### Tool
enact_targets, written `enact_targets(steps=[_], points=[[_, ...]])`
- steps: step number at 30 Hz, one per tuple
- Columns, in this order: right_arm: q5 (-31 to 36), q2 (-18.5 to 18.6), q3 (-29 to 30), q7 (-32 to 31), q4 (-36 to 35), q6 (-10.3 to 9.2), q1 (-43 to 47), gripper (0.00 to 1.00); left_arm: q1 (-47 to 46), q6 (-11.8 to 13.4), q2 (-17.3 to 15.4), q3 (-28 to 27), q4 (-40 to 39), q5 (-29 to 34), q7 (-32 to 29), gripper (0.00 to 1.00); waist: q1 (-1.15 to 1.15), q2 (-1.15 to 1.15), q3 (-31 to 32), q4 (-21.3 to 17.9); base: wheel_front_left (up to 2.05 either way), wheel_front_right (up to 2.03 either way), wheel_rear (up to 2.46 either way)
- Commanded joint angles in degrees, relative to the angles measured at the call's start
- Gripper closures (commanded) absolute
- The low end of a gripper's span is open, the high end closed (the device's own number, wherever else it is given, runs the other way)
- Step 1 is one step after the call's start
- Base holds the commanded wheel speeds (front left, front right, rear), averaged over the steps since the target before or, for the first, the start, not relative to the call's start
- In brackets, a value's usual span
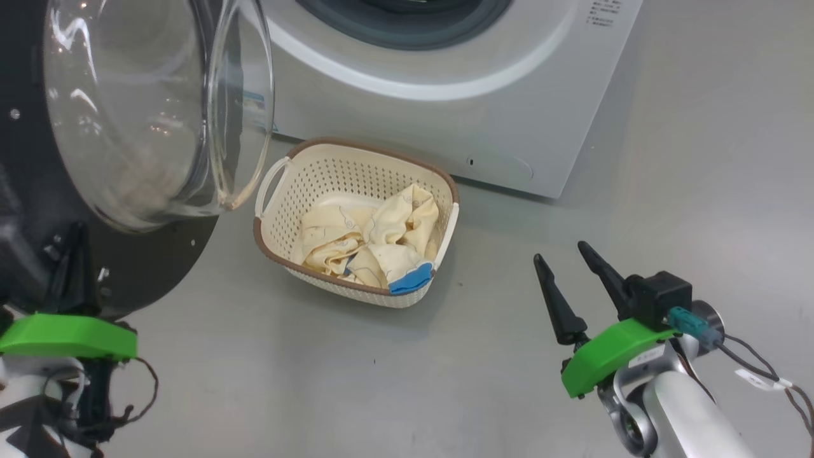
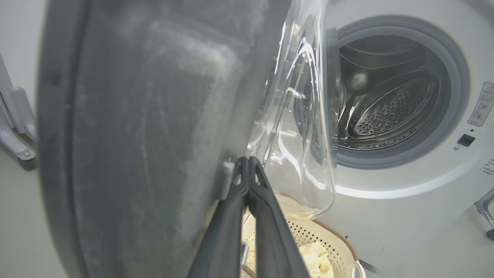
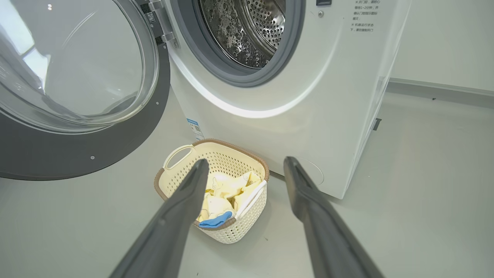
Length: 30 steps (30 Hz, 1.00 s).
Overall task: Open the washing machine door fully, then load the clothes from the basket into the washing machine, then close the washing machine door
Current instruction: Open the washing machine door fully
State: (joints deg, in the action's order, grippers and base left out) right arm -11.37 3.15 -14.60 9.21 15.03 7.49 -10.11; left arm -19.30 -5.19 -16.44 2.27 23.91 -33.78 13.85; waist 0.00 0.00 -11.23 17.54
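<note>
- Grey smooth floor (image 1: 445, 381) all round in head view. Washing machine (image 1: 477, 114) stands fwd of both arms. Its door (image 1: 146, 108) hangs wide open just above L gripper (image 1: 76, 235), whose dark fingers show against the black frame.
- R gripper (image 1: 561, 251) hovers over bare floor, fingers spread, nothing btwn them. Basket (image 1: 331, 178) sits on floor fwd-left of it, btwn the two grippers, close to machine front. Clothes (image 1: 369, 242) lie bunched inside, blue trim at the rim on the grippers' side.
- L wrist view: L gripper (image 2: 247, 159) fingers pressed together, nothing pinched, tips right at door's (image 2: 154, 116) inner face by the base of the glass bowl (image 2: 305, 135). Steel drum (image 2: 389, 108) gapes beyond, right of the tips. Basket rim (image 2: 335, 233) w/ clothes (image 2: 312, 255) sits under the fingers.
- R wrist view: R gripper (image 3: 246, 162) fingers wide apart. Basket (image 3: 231, 144) w/ clothes (image 3: 227, 189) sits straight ahead btwn them, clear of both. Door (image 3: 77, 69) is ahead-left, drum (image 3: 247, 31) ahead and higher.
</note>
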Motion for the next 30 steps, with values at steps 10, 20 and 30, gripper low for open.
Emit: enact_targets(steps=[10, 20, 30], points=[[4.69, 0.0, 0.7, -3.59, -5.67, 0.0, -3.71, 0.0, -8.85, -0.99, -8.12, -10.5, 2.44, -2.89, 1.11, 1.0, 0.0, 0.0, -8.66, 2.09, 0.0, 0.0, 0.0], [7.11, 0.06, 1.27, -6.22, -8.91, 0.0, -4.45, 0.0, -14.61, -2.12, -12.81, -18.49, 12.0, -4.87, 1.14, 1.0, 0.0, 0.0, -13.51, 2.88, 0.0, 0.0, 0.0], [8.81, 0.32, 1.83, -8.01, -10.94, 0.0, -4.54, 0.0, -18.54, -2.28, -15.95, -18.35, 18.56, -4.82, 1.14, 1.0, 0.0, 0.0, -16.62, 3.33, 0.0, 0.0, 0.0]])
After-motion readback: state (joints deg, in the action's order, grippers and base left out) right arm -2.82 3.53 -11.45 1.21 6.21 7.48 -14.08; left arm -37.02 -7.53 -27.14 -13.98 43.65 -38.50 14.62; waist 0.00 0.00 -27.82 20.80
